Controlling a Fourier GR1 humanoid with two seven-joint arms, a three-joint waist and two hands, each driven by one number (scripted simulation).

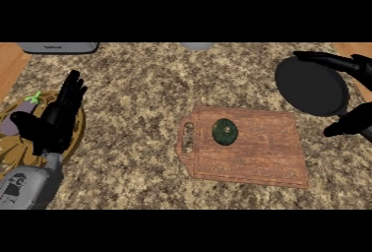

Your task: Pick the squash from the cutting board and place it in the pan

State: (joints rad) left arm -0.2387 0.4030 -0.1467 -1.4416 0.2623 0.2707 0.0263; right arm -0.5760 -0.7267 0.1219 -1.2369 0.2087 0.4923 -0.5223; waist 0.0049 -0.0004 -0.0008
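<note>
The small, dark green, rounded squash lay on the brown wooden cutting board, in its upper left part, beside the board's handle slot. The board rested on the speckled stone worktop. The round black pan sat just beyond the board's upper right corner.

The right hand showed at the right edge, next to the pan and apart from the squash; it was open. The left hand rested at the left with straight, raised fingers, holding nothing, over a round woven basket with a purple eggplant in it.

The squash looked stiff, smooth-skinned and probably fairly light, likely to roll or slip. Taking it from above across its narrower width seemed soundest.
</note>
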